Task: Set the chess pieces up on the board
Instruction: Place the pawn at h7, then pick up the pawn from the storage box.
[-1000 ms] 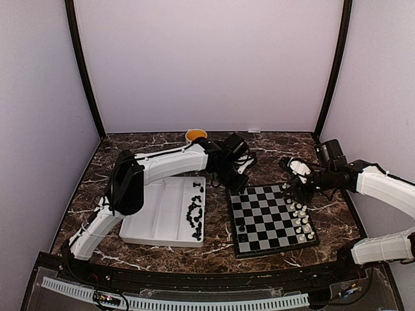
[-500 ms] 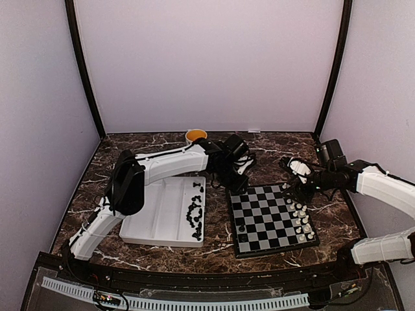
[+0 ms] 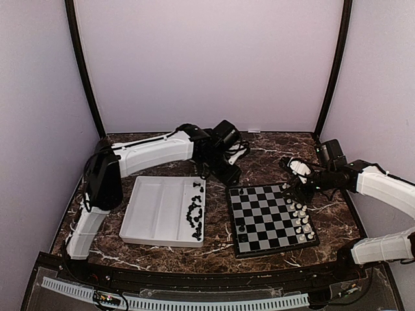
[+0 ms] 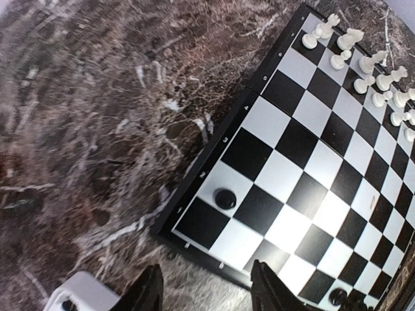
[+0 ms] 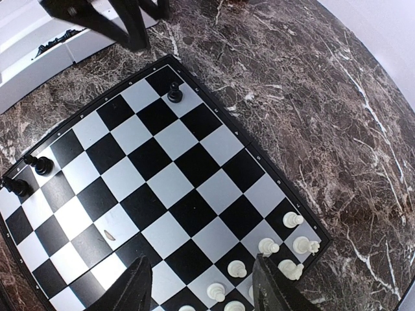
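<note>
The board (image 3: pixel 269 217) lies right of centre. White chess pieces (image 3: pixel 299 219) stand along its right side, and three black ones stand on its left side, one at the far corner (image 3: pixel 242 192). More black pieces (image 3: pixel 194 214) lie in the white tray. My left gripper (image 3: pixel 228 173) hovers just off the board's far left corner. In the left wrist view it (image 4: pixel 207 293) is open and empty, with the black piece (image 4: pixel 225 197) ahead of it. My right gripper (image 3: pixel 298 184) hangs over the board's far right; its wrist view shows it (image 5: pixel 202 288) open above white pieces (image 5: pixel 292 220).
A white compartmented tray (image 3: pixel 155 214) sits left of the board, on the dark marble table (image 3: pixel 272 152). Pale walls and black corner posts close in the back and sides. My left arm stretches across the table's far middle.
My left gripper has opened, leaving a black piece on the board's far left corner, and has drawn back toward the far side. The right arm has not moved.
</note>
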Available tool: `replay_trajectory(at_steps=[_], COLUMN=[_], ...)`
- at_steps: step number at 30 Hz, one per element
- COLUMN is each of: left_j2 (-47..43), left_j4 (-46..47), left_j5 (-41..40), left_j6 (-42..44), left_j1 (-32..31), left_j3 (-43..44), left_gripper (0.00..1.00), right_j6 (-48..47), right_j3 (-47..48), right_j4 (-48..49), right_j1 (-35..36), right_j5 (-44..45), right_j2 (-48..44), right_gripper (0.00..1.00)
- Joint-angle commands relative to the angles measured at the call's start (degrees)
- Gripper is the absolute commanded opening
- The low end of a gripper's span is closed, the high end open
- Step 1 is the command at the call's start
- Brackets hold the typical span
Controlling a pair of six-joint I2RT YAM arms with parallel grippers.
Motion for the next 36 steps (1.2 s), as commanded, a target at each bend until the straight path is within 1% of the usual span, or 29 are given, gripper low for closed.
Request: replay_trajectory(at_steps=[1,4,5,6,10,12,16,21,27,30,36], left_j2=[-15.4,-22.1,-23.2,-25.4,-29.1,-29.4,-27.6,-23.0,-18.5,-17.5,-13.7], left_j4=[-1.5,-0.4,0.0,0.3,3.3,5.2,8.1,12.9,15.3,17.0,16.9], left_j5=[-7.6,-7.9,-7.8,-7.6,-6.2,-4.6,-3.7,-3.7,1.0,1.7,3.0], left_j6=[3.2,3.0,2.9,2.7,1.2,0.6,-0.3,1.0,3.0,3.7,3.3], left_j1=[0.5,1.1,1.4,1.6,3.2,4.2,6.9,9.9,11.4,11.5,11.7], left_j3=[-11.0,-21.5,-23.4,-27.3,-36.4,-38.8,-39.2,-37.1,-34.8,-34.9,-31.1], left_gripper=[0.45,0.35,0.33,0.31,0.28,0.25,0.26,0.32,0.34,0.34,0.31], right_j6=[0.4,0.2,0.2,0.2,0.1,0.1,0.2,0.2,0.1,0.1,0.2], right_j3=[-0.6,-0.7,-0.7,-0.7,-0.7,-0.6,-0.6,-0.5,-0.5,-0.5,-0.2], right_j4=[1.5,1.7,1.6,1.7,1.8,1.8,1.8,1.7,1.8,1.9,1.6], right_j1=[-0.4,-0.4,-0.4,-0.4,-0.4,-0.4,-0.4,-0.4,-0.4,-0.4,-0.4], right_j5=[0.7,1.1,1.2,1.3,1.2,1.1,1.1,1.4,1.6,2.2,1.7], right_j2=[0.0,0.2,0.2,0.3,0.9,1.3,1.9,2.6,3.1,3.4,4.0], right_gripper=[0.55,0.55,0.55,0.55,0.55,0.55,0.55,0.55,0.55,0.55,0.55])
